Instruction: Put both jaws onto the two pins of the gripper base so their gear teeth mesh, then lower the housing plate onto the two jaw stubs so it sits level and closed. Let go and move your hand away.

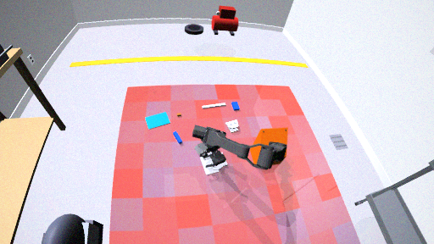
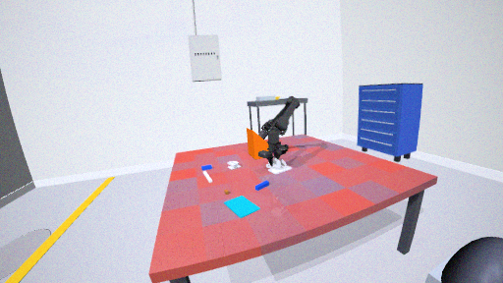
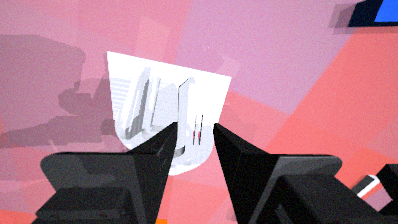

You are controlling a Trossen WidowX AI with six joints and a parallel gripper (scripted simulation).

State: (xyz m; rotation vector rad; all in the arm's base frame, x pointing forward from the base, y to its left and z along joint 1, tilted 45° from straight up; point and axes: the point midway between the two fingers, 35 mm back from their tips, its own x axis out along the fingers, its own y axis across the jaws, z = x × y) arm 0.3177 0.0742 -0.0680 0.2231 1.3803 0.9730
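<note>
The white gripper base [image 1: 210, 170] [image 2: 282, 171] [image 3: 210, 89] lies flat on the table, its rounded end toward me in the wrist view. One white jaw [image 3: 138, 102] lies over its left part. My gripper [image 1: 210, 162] [image 2: 276, 162] [image 3: 195, 126] is shut on the other white jaw [image 3: 184, 107], held over the middle of the base. White on white, I cannot tell whether it touches the base or a pin, or whether teeth mesh. The pins are not distinguishable. A small white part with raised pieces [image 1: 232, 125] [image 2: 234, 165], possibly the housing plate, lies apart from the base.
An orange panel [image 1: 271, 137] [image 2: 254, 144] stands by the arm. A cyan square [image 1: 158, 120] [image 2: 242, 206], a white bar [image 1: 214, 105] [image 2: 207, 176], a long blue block [image 1: 177, 137] [image 2: 262, 185], another blue block [image 1: 236, 106] [image 2: 206, 167] and a small orange-brown piece [image 1: 179, 114] [image 2: 227, 192] lie around.
</note>
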